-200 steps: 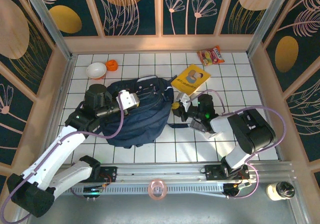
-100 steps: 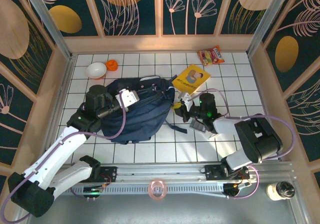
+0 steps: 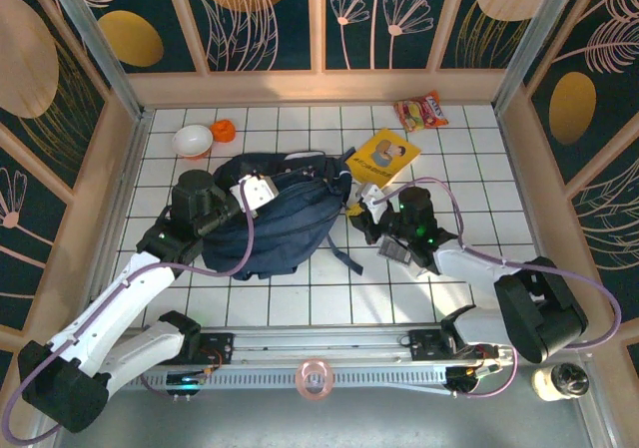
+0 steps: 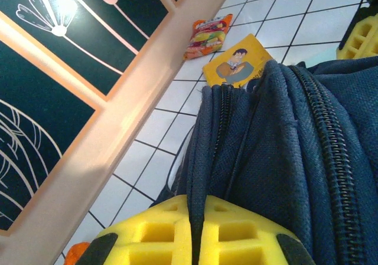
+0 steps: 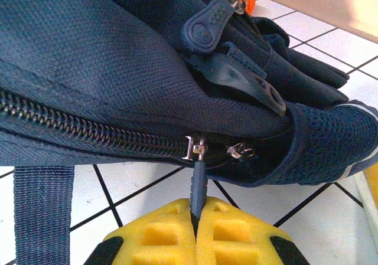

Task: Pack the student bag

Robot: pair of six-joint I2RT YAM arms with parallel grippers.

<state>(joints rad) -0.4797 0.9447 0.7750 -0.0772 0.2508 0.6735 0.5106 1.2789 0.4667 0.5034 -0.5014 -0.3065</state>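
Firmly, the right gripper [image 5: 195, 213] pinches the zipper pull [image 5: 198, 179] of the student bag [image 3: 290, 224], its yellow pads pressed together on it. The left gripper [image 4: 195, 218] is clamped on a fold of the bag's fabric. The bag lies mid-way across the tiled table [image 3: 479, 174], and a yellow book [image 3: 385, 157] touches its far right corner.

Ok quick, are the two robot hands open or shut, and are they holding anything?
Left gripper: closed, pinching the student bag fabric.
Right gripper: closed, holding the bag's zipper pull.
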